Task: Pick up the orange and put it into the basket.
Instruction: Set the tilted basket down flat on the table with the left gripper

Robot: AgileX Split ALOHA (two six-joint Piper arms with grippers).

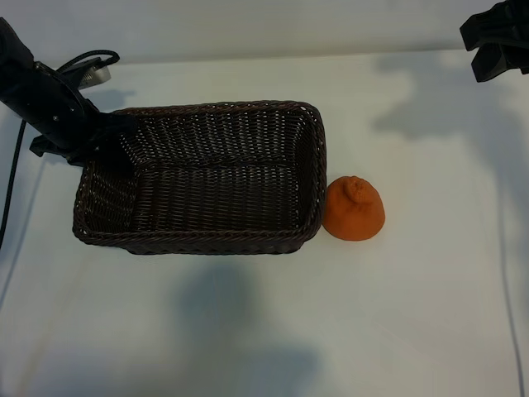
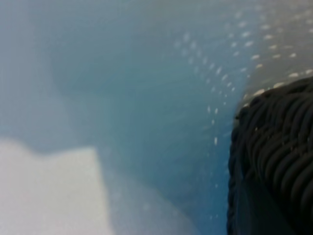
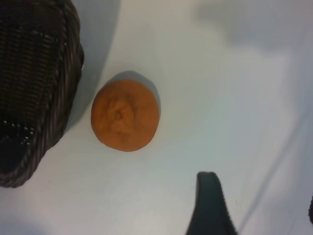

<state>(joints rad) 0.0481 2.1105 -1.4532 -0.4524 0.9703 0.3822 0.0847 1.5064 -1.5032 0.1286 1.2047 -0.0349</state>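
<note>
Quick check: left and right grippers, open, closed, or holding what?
Left gripper: shut on the basket rim.
Right gripper: open, empty, away from the orange.

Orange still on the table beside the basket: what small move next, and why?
Probably lower the open right gripper toward the orange. The fruit sits untouched against the basket wall's outside, the right gripper hangs well away from it, and the left gripper is at the basket's far end.

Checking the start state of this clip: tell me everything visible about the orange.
The orange is a matte, slightly lumpy fruit with a knobbly bump at its stem end, which points upward. It sits on the white table, just outside the right-hand end of the basket, at or nearly against its rim. No gripper holds it.
</note>
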